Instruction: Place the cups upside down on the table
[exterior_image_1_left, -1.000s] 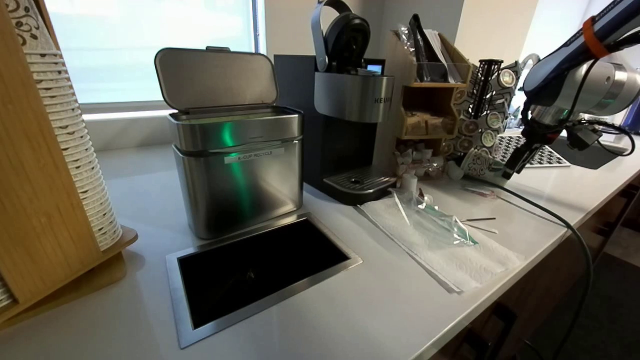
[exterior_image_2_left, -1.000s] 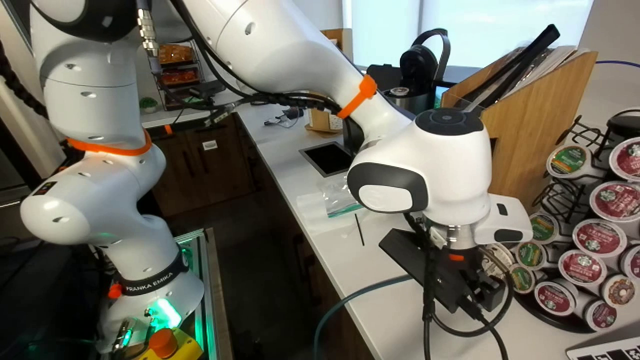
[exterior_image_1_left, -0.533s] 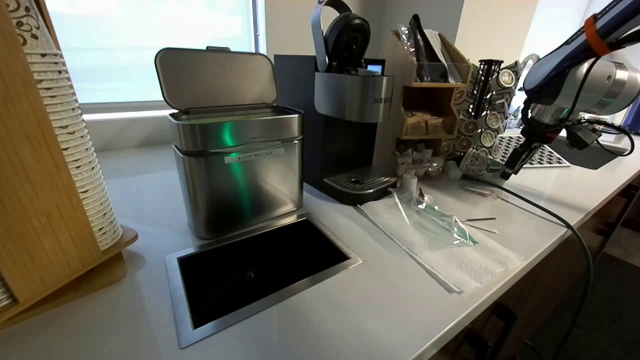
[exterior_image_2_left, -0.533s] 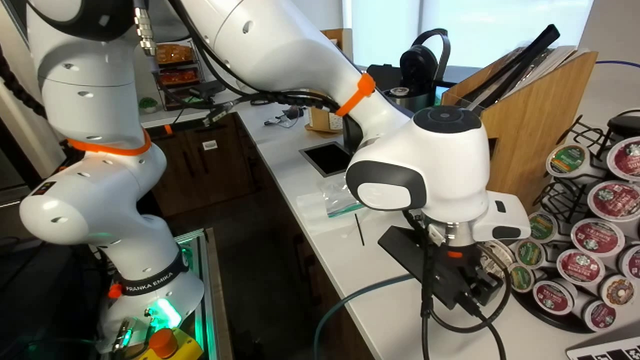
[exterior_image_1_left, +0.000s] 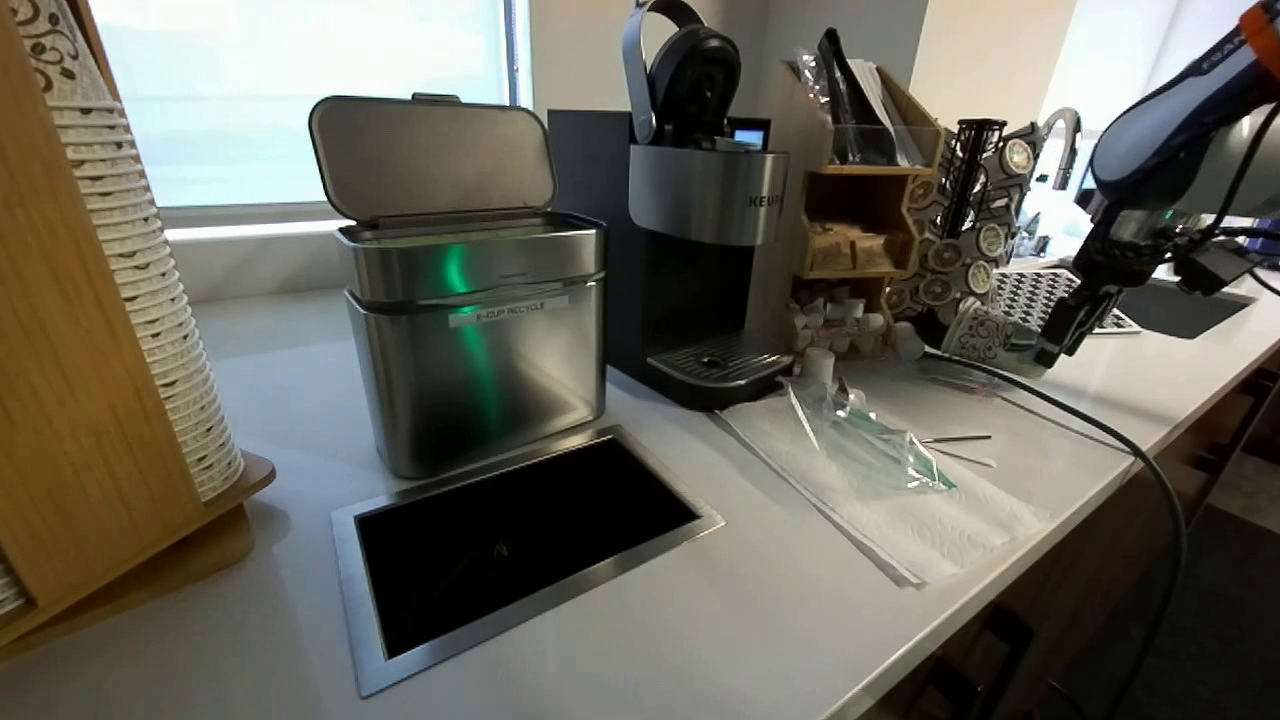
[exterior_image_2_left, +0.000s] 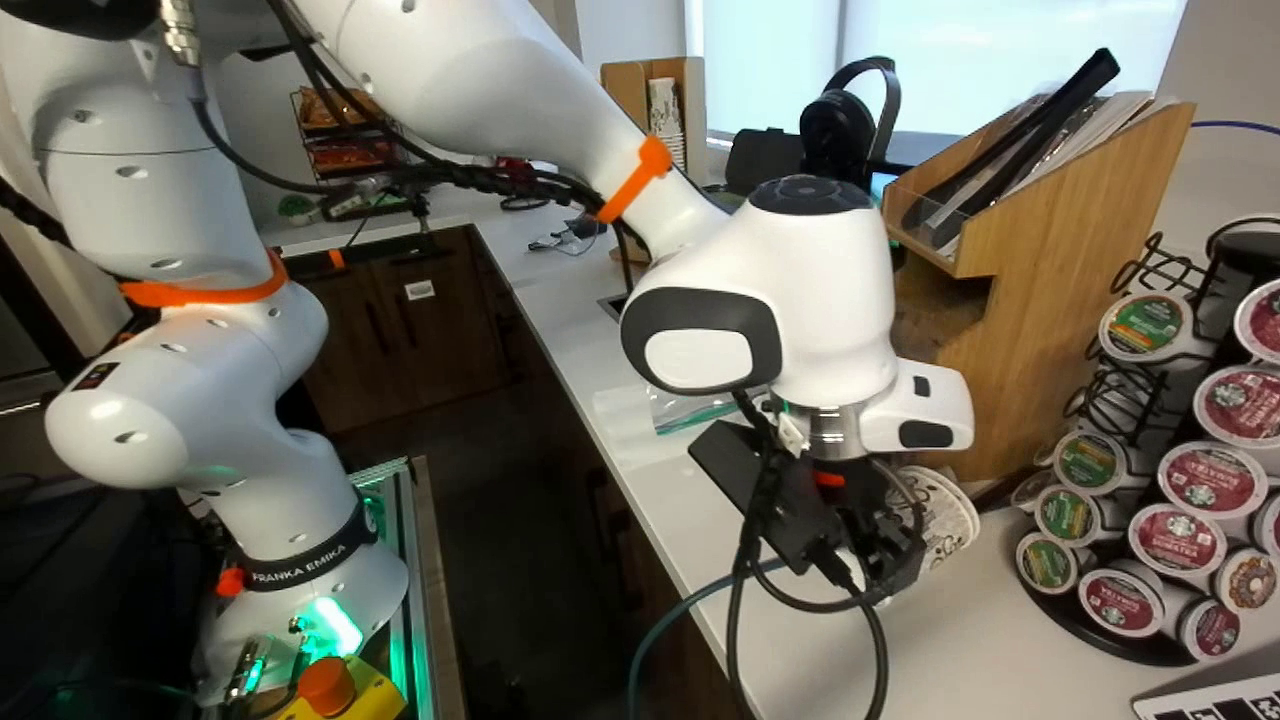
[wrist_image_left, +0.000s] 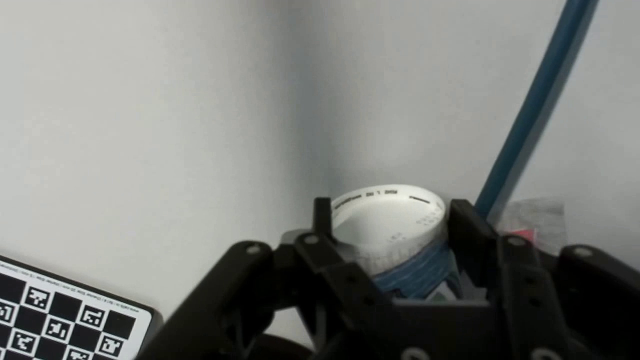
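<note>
Hand (wrist_image_left: 390, 207) clamped on cup (wrist_image_left: 400, 237); bin (exterior_image_1_left: 480, 370) reads "K-CUP RECYCLE", arm base (exterior_image_2_left: 300, 590) "FRANKA EMIKA".

Wears glossy white shells (exterior_image_2_left: 480, 80) with dark grey caps (exterior_image_2_left: 812, 195), orange bands (exterior_image_2_left: 635, 180), black cables (exterior_image_2_left: 480, 180), a black collar (exterior_image_2_left: 300, 570) lettered FRANKA EMIKA, a silvery wrist ring (exterior_image_2_left: 835, 432) and a black gripper (wrist_image_left: 391, 211) dotted with round screws (wrist_image_left: 253, 248).

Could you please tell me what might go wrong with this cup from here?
The cup is tilted in the gripper, so it may land on one edge and topple. It is pinched at its narrow end, so it could swivel on touching down. The blue cable runs over the table close by and might end up under it.
</note>
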